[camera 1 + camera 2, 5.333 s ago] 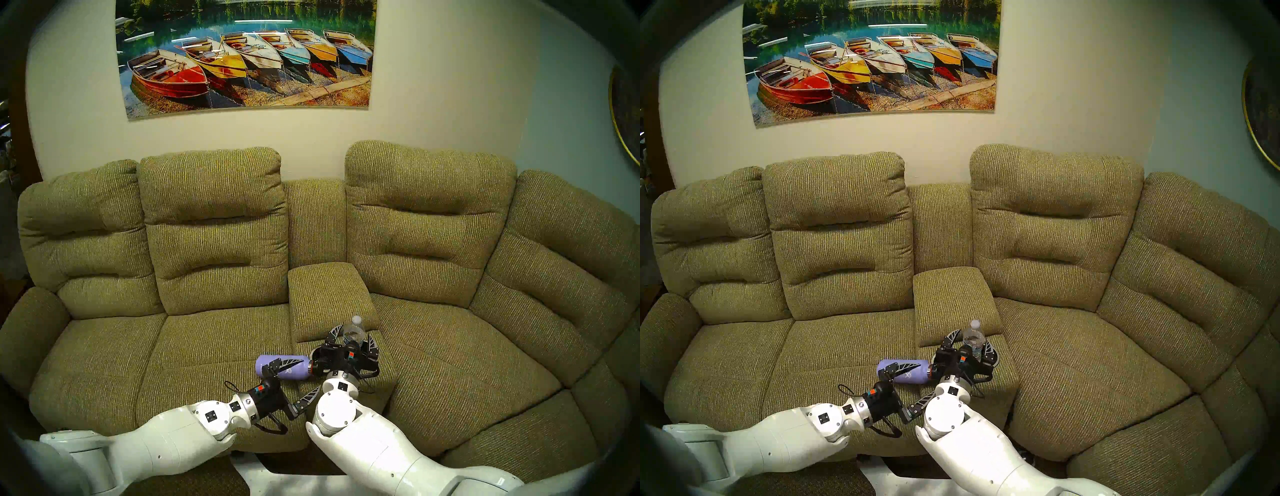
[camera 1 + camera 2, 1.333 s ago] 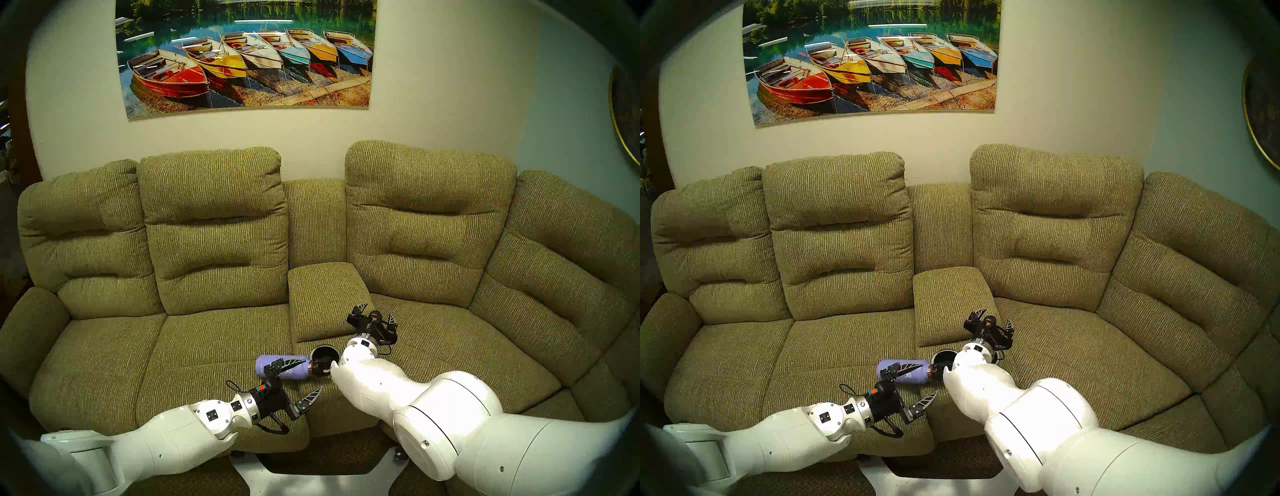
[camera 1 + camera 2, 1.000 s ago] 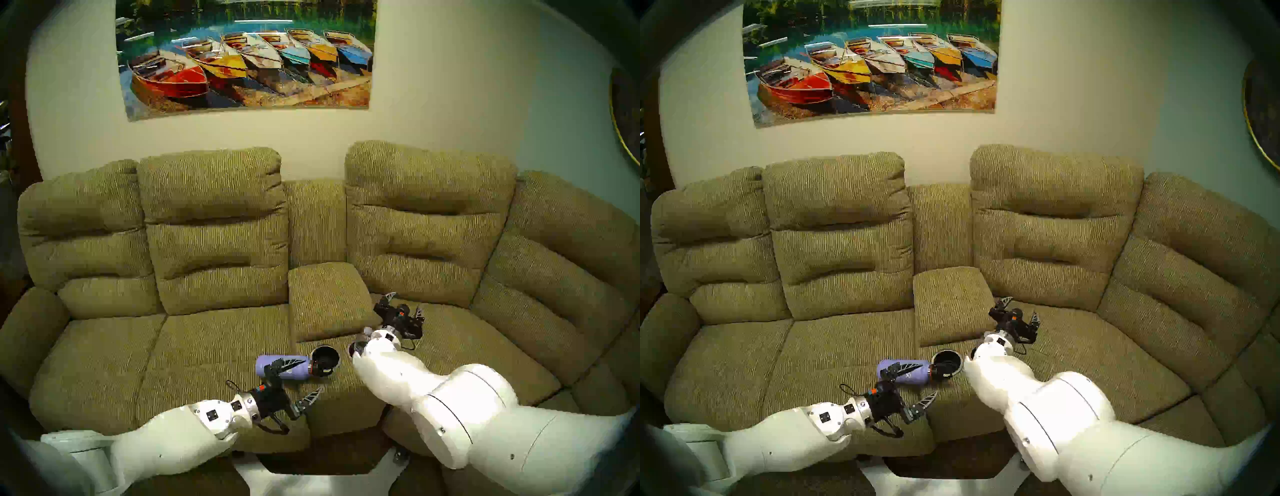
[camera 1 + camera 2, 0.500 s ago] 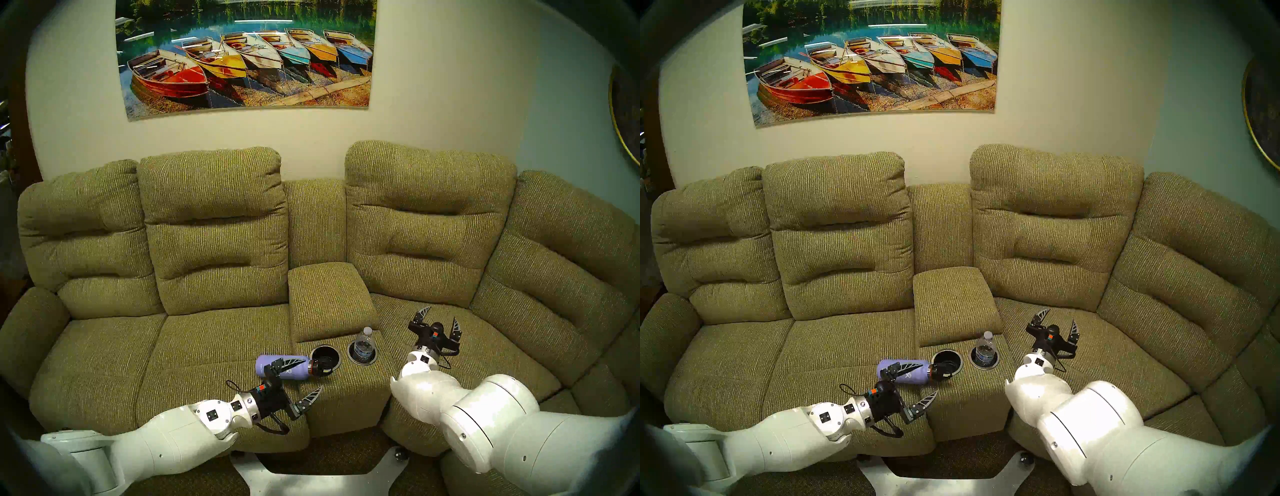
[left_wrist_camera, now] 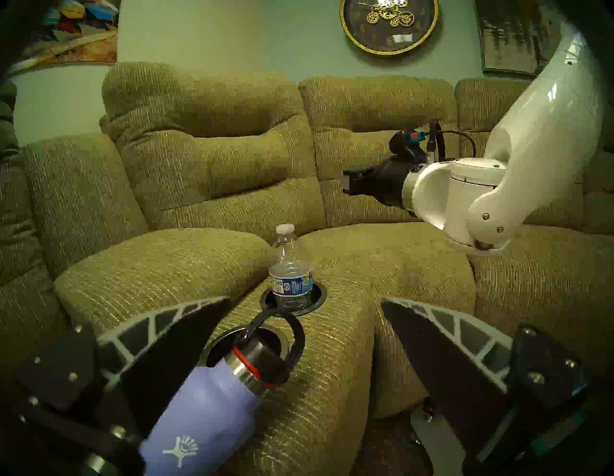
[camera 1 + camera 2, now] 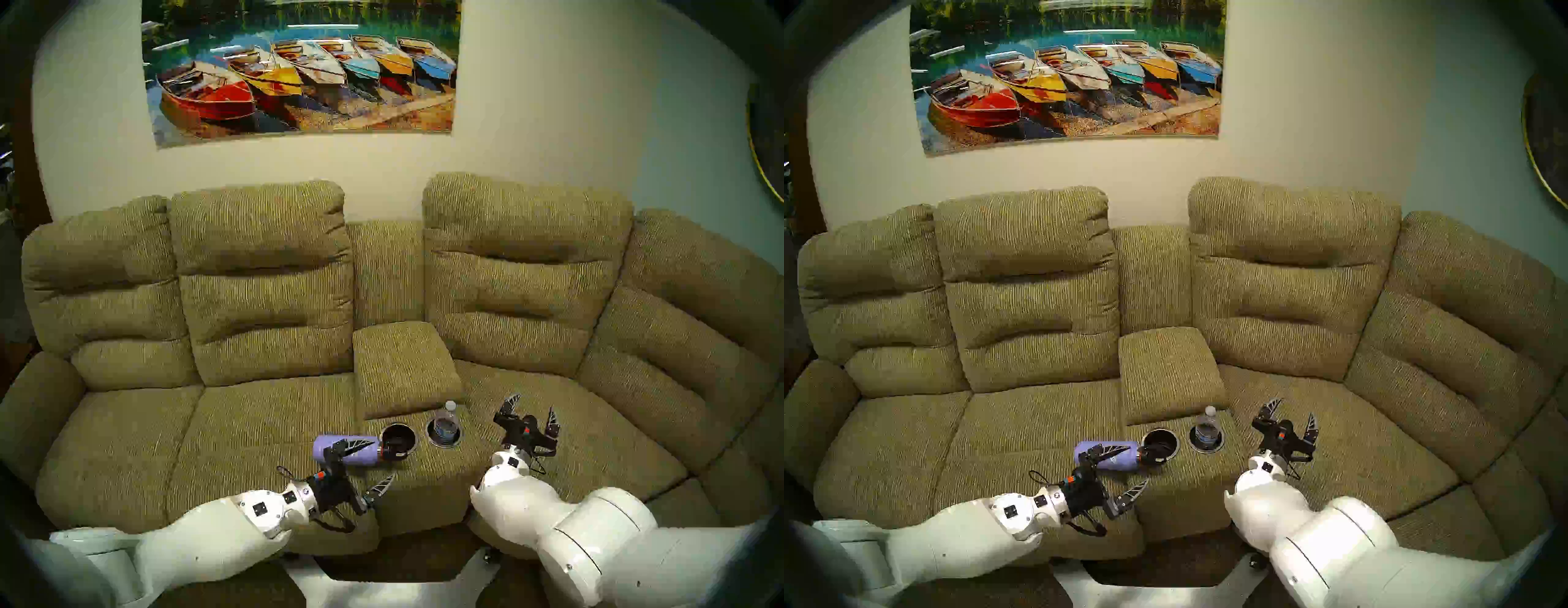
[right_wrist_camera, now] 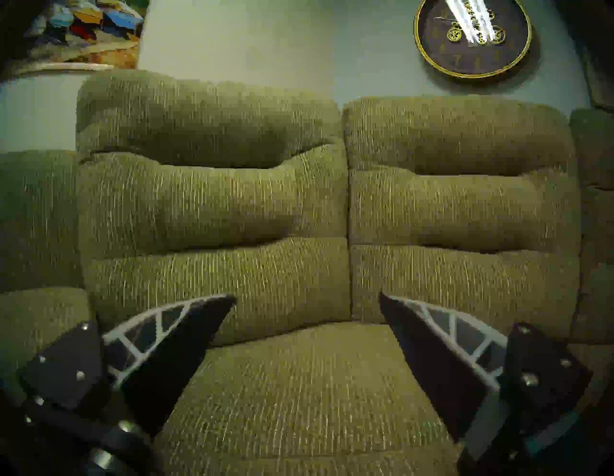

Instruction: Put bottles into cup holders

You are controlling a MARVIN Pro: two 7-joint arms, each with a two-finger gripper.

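1. Your left gripper [image 6: 358, 465] had its jaws spread wide; the lavender flask [image 6: 345, 451] lay on its side between them, one finger over its body, touching or not you could not tell.
2. Beyond those jaws, the flask's black loop cap [image 5: 279, 345] hung over the left cup holder [image 6: 399, 437], hiding much of its rim.
3. Farther past the fingertips, the water bottle [image 5: 290, 266] stood upright in the right cup holder [image 6: 443, 434], its base sunk out of sight.
4. Your right gripper [image 6: 530, 409] sat spread and empty, well to the bottle's right; ahead of its jaws only the sofa [image 7: 299, 382] showed.
5. It also showed in the left wrist view.
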